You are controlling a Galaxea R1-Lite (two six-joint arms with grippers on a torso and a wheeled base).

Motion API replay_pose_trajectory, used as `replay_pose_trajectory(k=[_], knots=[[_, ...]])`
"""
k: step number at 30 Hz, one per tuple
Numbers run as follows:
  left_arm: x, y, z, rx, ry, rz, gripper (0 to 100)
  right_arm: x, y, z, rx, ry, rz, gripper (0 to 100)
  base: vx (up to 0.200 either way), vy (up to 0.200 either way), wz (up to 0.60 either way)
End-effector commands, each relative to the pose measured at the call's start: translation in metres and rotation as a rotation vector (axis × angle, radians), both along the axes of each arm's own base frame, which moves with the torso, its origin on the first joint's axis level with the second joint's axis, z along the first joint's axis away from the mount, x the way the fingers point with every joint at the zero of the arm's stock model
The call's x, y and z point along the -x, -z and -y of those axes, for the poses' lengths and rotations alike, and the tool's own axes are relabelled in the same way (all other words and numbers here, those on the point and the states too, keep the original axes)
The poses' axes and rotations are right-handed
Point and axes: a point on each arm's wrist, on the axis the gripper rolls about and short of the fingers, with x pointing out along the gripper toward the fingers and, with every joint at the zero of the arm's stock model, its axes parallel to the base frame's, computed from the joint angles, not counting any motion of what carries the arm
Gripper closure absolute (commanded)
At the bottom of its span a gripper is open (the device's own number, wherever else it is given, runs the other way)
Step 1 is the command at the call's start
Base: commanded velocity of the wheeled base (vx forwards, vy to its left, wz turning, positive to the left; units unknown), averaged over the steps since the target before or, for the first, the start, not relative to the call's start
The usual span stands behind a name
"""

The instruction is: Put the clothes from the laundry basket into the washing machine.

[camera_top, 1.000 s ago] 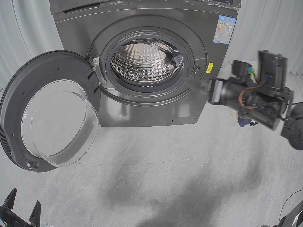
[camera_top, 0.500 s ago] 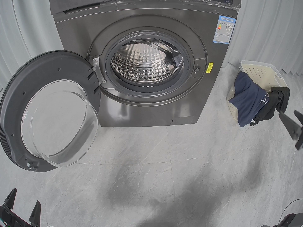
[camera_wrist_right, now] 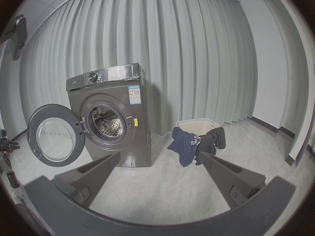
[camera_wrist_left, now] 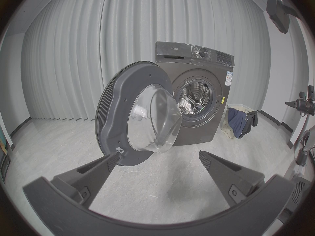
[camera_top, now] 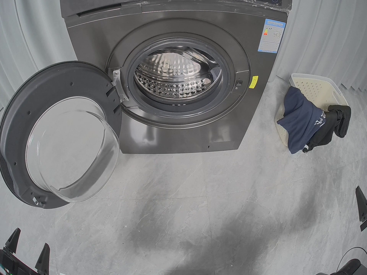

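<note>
A grey washing machine (camera_top: pixel 176 69) stands ahead, its round door (camera_top: pixel 61 134) swung wide to the left and its steel drum (camera_top: pixel 176 77) bare. Right of it sits a cream laundry basket (camera_top: pixel 317 86) with a navy garment (camera_top: pixel 302 119) and a black garment (camera_top: pixel 332 125) draped over its front rim. My left gripper (camera_top: pixel 27 247) hangs low at the near left, open, nothing between its fingers. My right gripper (camera_wrist_right: pixel 157 163) is low at the near right, open and holding nothing, its fingertips (camera_top: pixel 361 205) showing at the head view's right edge, well short of the basket.
Grey tiled floor (camera_top: pixel 214 203) stretches between me and the machine. Pleated pale curtains (camera_wrist_right: pixel 183 49) line the walls behind. The open door (camera_wrist_left: pixel 137 112) juts out over the floor at the left, close to my left gripper (camera_wrist_left: pixel 157 156).
My right arm has swung away from in front of the machine and dropped to the lower right edge, uncovering the basket and clothes. The left gripper has not moved.
</note>
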Motion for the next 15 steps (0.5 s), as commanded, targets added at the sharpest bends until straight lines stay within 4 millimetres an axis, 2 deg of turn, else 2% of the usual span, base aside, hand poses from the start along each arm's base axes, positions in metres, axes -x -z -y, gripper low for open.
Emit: replay_pose_trajectory(k=[1, 5, 8, 15], knots=[[0.0, 0.004, 0.0, 0.001, 0.001, -0.001, 0, 0.018, 0.02, 0.002, -0.013, 0.009, 0.016, 0, 0.0, 0.0, 0.0], [0.0, 0.004, 0.0, 0.001, 0.001, -0.001, 0, 0.031, 0.035, 0.002, -0.012, 0.042, 0.009, 0, 0.0, 0.0, 0.0], [0.0, 0.004, 0.0, 0.0, 0.001, -0.001, 0, 0.041, 0.056, 0.001, -0.001, 0.057, -0.05, 0, 0.0, 0.0, 0.0], [0.0, 0.004, 0.0, 0.0, 0.002, -0.001, 0, 0.041, 0.06, 0.001, 0.013, 0.057, -0.084, 0, 0.0, 0.0, 0.0]])
